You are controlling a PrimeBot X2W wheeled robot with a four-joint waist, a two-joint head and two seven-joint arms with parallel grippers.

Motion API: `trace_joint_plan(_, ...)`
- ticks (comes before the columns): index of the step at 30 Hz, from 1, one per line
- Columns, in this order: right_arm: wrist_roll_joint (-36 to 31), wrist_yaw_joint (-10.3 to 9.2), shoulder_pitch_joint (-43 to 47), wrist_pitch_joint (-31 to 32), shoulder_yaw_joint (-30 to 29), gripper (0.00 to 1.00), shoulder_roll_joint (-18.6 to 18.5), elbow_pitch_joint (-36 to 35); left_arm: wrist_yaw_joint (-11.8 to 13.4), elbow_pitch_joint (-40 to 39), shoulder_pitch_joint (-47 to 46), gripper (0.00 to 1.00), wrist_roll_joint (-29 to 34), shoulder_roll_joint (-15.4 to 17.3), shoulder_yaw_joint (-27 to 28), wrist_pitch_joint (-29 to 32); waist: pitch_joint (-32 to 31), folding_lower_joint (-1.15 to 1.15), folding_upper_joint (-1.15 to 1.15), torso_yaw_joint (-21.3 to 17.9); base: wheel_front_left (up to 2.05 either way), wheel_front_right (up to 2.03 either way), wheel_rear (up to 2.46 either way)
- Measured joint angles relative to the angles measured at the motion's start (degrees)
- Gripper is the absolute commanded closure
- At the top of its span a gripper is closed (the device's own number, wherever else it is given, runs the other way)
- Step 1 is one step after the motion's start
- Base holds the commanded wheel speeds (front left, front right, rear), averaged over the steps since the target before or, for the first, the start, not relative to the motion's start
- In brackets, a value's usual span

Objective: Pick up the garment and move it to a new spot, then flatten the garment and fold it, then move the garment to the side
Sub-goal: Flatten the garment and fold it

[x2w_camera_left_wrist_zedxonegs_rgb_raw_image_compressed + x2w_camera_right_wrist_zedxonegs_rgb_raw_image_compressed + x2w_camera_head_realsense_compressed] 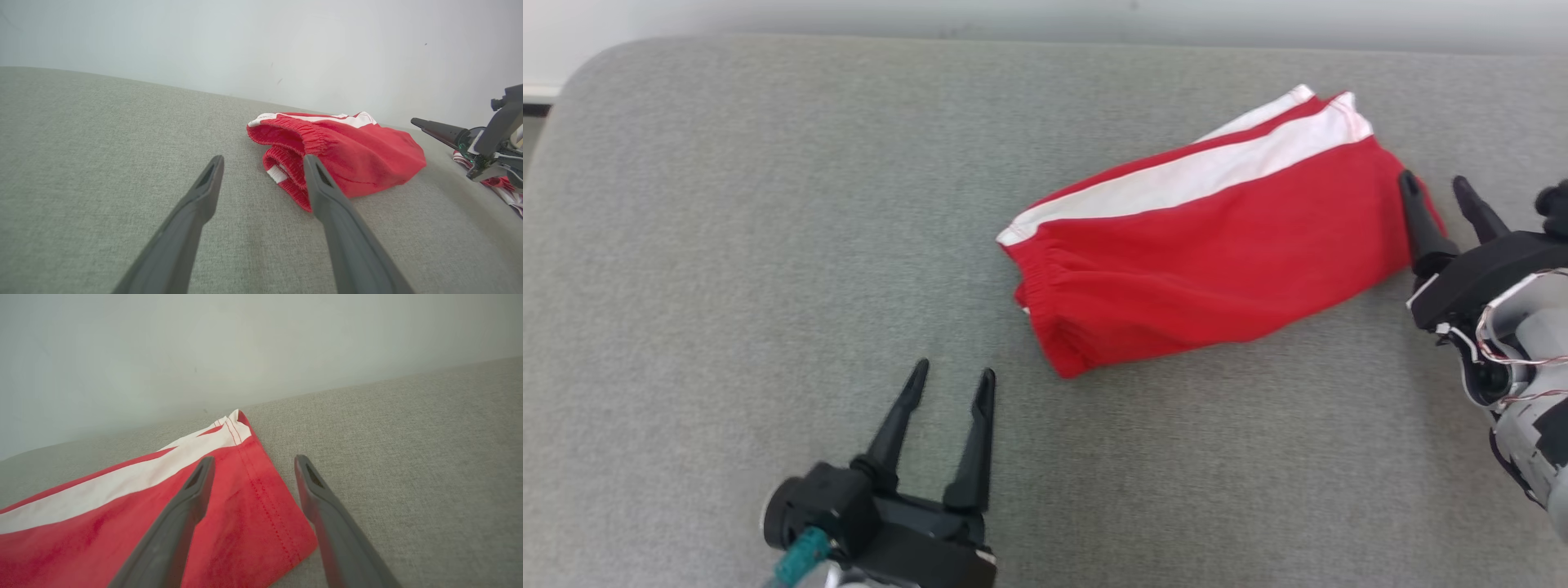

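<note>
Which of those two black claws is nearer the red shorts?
The right gripper: its jaws straddle the hemmed leg edge of the shorts. The left gripper stands apart from the waistband end, over bare grey cushion.

right hand (pixel 254 459) spread above hem of red garment (pixel 94 535) on grey cushion (pixel 408 457)

Head camera looks down; wrist cameras look low and near.
I see the garment (pixel 1209 261) in all three, wrists from opposite ends.

I see one pair of red shorts (pixel 1209 245), one grey cushion (pixel 727 245), and two grippers: a left gripper (pixel 955 369) and a right gripper (pixel 1434 179), with two fingers (pixel 894 425) each.
</note>
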Motion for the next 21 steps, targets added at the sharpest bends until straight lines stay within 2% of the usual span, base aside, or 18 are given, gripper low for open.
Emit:
trace_joint_plan(5,3.23,0.00,-0.19,-0.01,-0.13,0.00,-0.68,2.19,-0.21,-1.01,2.45,0.00,2.25,-1.78,-0.53,0.00,0.62,0.00,0.00,2.34,0.00,0.00,0.00)
trace_joint_plan(15,7.28,-0.02,-3.70,0.36,2.30,0.00,-1.30,6.76,-3.23,-0.40,2.49,0.00,5.73,-4.80,-1.86,0.00,3.97,0.00,0.00,5.29,0.00,0.00,0.00)
trace_joint_plan(21,8.28,-0.04,-5.60,1.07,4.90,0.00,-1.35,6.89,-4.67,0.58,2.21,0.00,6.54,-5.60,-1.93,0.00,5.17,0.00,0.00,6.72,0.00,0.00,0.00)
